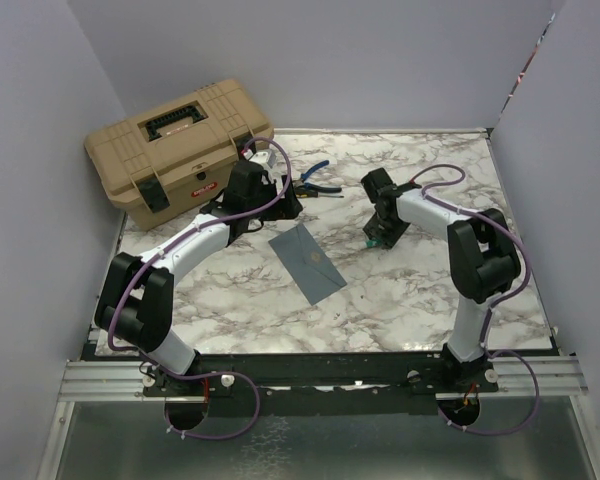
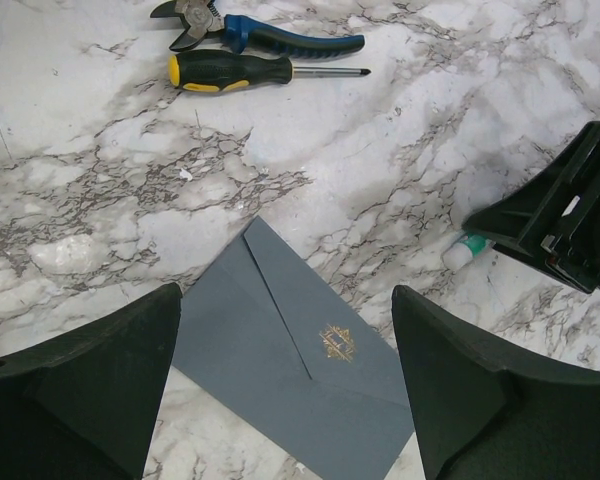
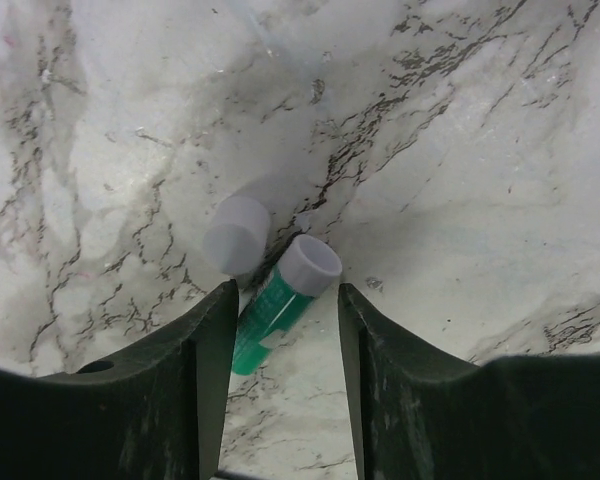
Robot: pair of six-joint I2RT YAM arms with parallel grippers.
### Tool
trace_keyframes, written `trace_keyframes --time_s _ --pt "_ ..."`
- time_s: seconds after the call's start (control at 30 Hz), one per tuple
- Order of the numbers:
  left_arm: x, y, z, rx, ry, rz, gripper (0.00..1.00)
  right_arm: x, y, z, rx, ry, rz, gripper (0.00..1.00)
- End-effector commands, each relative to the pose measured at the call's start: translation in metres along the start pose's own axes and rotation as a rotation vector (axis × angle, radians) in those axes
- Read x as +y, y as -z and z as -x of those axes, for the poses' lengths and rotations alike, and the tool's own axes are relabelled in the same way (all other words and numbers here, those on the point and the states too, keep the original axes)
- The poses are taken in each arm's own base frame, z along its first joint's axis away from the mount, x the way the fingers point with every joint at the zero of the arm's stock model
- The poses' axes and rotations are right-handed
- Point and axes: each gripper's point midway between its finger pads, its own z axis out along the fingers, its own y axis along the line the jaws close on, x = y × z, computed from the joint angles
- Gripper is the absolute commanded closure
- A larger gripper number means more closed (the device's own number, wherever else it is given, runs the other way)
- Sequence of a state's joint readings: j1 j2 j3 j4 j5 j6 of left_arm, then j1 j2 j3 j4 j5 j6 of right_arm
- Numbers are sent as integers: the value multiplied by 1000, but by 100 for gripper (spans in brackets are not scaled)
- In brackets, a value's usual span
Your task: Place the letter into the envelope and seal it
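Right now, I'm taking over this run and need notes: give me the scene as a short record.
envelope: lying flat, flap folded down
letter: not in view
glue stick: uncapped, lying between right gripper jaws, which stand open
cap: beside the stick
left gripper: jaws open, above envelope
other items: pliers, screwdriver, toolbox

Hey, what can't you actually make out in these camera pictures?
- Cream letter: in no view; possibly inside the shut slate blue-grey paper envelope.
- Two envelope corners: left wrist view, under fingers of the left gripper.
- Green cylindrical glue stick, lower end: right wrist view, behind a finger of the right gripper.
- Gold seal design: too small.
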State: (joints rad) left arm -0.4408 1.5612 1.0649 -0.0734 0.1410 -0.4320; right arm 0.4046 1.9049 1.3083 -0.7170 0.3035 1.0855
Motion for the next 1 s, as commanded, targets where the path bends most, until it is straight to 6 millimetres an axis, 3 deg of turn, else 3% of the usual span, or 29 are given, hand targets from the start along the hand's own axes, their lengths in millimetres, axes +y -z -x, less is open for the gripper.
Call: trace_keyframes --time_s 0.0,0.13,0.23,0.33,0.47,0.6,0.67,0.87,0.97 --pt "-5 7 8 -25 -23 -12 14 -13 -7 5 -27 -30 -83 53" --pt "-7 7 7 -19 -23 -26 14 -20 -9 3 -34 -40 -94 62" --pt "-14 8 6 -5 -25 -61 13 -21 -4 5 -54 -49 -64 83" --pt "-26 10 4 16 -34 -131 9 -21 8 9 -69 -38 -30 96" --pt "-46 13 7 35 -37 -227 1 -17 35 12 -60 4 41 100" --pt "-67 19 18 25 -11 -311 1 -12 71 16 -56 26 156 100" --pt "-83 23 24 27 14 -386 1 1 93 18 -63 52 275 100" --pt "-154 48 33 26 41 -694 1 68 180 13 -129 256 899 100" --pt "-174 53 31 44 56 -751 4 87 231 6 -178 320 1203 100"
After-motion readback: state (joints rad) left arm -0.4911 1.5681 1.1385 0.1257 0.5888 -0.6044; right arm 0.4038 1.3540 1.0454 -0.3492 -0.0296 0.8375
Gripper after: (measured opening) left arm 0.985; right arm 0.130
